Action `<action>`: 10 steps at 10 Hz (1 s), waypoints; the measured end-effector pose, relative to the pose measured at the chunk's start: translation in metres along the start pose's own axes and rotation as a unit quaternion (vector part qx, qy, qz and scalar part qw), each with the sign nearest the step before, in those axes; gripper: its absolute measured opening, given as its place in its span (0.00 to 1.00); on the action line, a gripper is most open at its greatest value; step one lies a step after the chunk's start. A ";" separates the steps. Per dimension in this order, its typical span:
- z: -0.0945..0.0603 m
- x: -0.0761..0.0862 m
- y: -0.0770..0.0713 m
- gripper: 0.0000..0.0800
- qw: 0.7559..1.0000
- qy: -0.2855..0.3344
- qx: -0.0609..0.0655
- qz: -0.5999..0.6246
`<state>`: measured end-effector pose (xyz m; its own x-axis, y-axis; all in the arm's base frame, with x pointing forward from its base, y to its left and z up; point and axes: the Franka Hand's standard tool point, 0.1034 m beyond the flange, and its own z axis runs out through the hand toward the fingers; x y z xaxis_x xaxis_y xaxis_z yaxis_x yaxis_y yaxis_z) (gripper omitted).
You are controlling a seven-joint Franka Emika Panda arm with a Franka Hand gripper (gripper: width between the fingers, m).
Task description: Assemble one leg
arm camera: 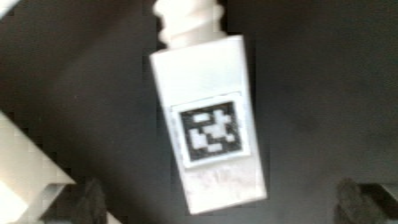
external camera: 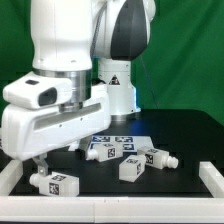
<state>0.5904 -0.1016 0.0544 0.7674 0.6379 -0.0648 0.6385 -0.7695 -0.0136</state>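
Note:
A white leg [arm camera: 210, 120] with a square tag and a ribbed end peg [arm camera: 187, 25] lies on the black table, straight under my gripper [arm camera: 221, 208]. The dark fingers [arm camera: 71, 205] stand wide apart on either side of its tag end and do not touch it. The gripper is open. In the exterior view the gripper [external camera: 38, 166] hangs just above this leg [external camera: 54, 183] at the front of the exterior view's left. Three more legs lie further to the exterior view's right, one of them [external camera: 132, 167] in the middle.
The marker board [external camera: 108, 143] lies flat behind the legs, in front of the robot base [external camera: 115, 95]. A low white wall runs along the front [external camera: 110, 201] and both sides of the black table.

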 end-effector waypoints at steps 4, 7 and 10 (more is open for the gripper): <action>-0.014 0.034 -0.054 0.81 0.998 0.008 -0.008 0.061; -0.012 0.032 -0.053 0.81 0.998 0.006 -0.008 0.061; -0.003 0.035 -0.086 0.81 0.969 0.043 -0.028 0.243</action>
<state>0.5627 -0.0131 0.0560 0.9785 0.2034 0.0338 0.2015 -0.9781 0.0513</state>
